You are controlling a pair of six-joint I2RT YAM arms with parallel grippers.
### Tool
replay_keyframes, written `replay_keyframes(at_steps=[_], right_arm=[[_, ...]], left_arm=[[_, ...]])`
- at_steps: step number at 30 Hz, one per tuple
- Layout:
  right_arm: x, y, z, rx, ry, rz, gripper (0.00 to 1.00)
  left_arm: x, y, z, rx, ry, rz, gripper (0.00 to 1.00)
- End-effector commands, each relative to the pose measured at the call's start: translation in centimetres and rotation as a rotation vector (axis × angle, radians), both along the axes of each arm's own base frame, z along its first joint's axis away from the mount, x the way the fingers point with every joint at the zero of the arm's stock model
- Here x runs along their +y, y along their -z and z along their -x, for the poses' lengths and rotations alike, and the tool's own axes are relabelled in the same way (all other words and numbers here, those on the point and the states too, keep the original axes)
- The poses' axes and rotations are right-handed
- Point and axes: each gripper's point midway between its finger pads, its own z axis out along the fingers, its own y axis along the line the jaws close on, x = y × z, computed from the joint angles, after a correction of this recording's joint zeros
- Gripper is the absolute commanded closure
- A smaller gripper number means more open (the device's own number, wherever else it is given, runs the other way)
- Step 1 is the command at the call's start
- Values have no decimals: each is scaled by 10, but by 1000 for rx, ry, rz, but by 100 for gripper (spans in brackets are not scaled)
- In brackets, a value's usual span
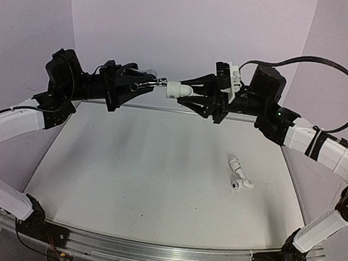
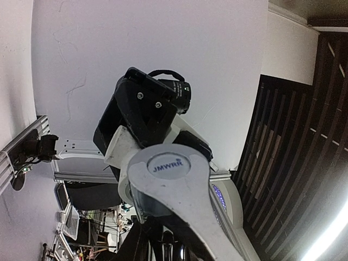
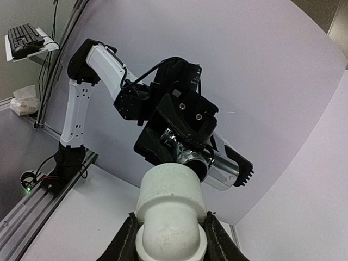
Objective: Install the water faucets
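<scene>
Top view: left gripper (image 1: 146, 83) is nearly closed, pinching the small silver metal piece (image 1: 158, 81), which sticks out toward the right arm. Right gripper (image 1: 187, 93) is closed partway around a white fitting (image 1: 178, 90), collar end facing left. Both are raised in the air over the far edge of the table (image 1: 125, 181), about mid-width. The metal tip and the fitting's collar meet end to end; I can't tell if they actually touch. Two loose fittings lie on the table near its right edge, about halfway between the near and far edges: one (image 1: 237, 164) and just nearer, an elbow-shaped one (image 1: 240, 183), close together, maybe touching.

Left wrist view: the metal piece (image 2: 169, 176) fills the centre, a flat grey stem rising to a round head printed JMWRR. I see the right arm's black housing right behind it. My own fingers are dark and mostly cut off at the bottom edge, so I can't read the grip from here.

Right wrist view: the white fitting (image 3: 170, 209) sits upright between the two black fingers (image 3: 124, 243), both pressed against its narrow neck. The wide collar points at the left gripper, with the metal piece's ring end (image 3: 193, 160) just beyond the collar rim.
</scene>
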Motion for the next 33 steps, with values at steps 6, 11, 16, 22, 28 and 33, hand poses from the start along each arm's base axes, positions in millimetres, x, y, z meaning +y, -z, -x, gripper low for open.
replay_keyframes(at_steps=[6,11,16,22,28,33], right_arm=[[-5,-42,6,26,9,-130,100],[-1,-38,13,37,-37,-111,100],[7,-32,18,20,-44,-72,100],[13,-30,20,69,-88,-5,100],[16,-26,17,142,-87,41,100],[18,-25,16,195,-91,54,100]], left_arm=[[-5,-19,14,-86,49,41,100],[-8,-15,12,-81,51,35,100],[-8,-13,14,-88,59,30,100],[-9,1,18,-106,88,3,100],[-11,15,17,-123,80,-50,100],[-13,18,13,-153,59,-86,100]])
